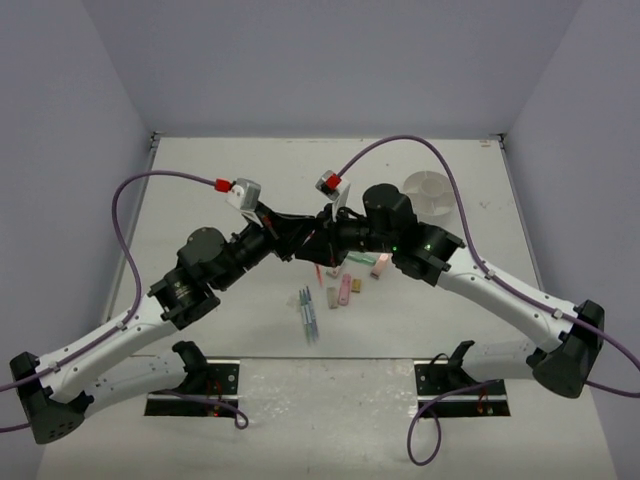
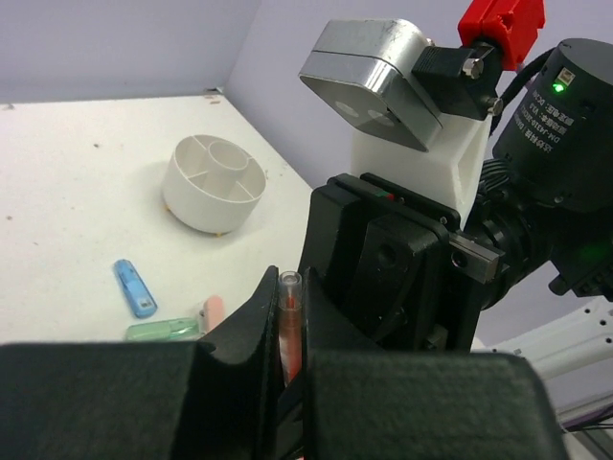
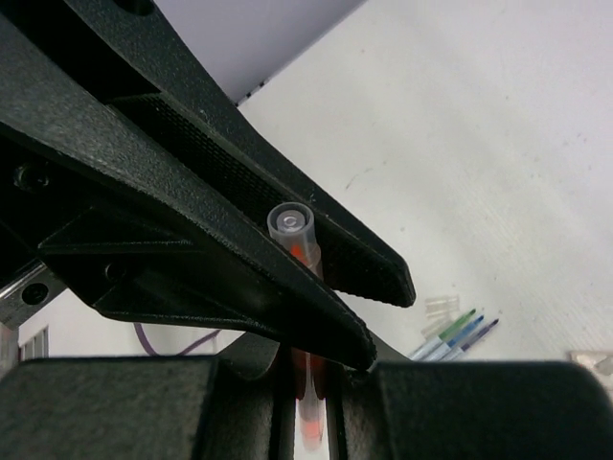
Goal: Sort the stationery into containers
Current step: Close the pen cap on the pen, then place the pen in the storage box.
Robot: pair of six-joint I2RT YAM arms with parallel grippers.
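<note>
Two grippers on one red pen (image 3: 293,228), held mid-air: left gripper (image 2: 290,297) pinched near cap end, right gripper (image 3: 305,393) clamped further along barrel (handover, probably). Pen light, stiff, slick plastic; may swivel, so grip mid-barrel. White tub (image 2: 196,206) well apart.

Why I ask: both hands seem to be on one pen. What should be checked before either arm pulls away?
1. Grip of the left hand on the red pen: ok, the pen sits between its fingers.
2. Grip of the right hand on the same pen: ok, it is shut on it too.
3. Only one hand holding before the arms part: not ok, both are shut on the pen.
4. The white tub upright, visible compartments empty: ok.
5. Clearance above the loose pens under the hands: ok, both hands are well above them.
</note>
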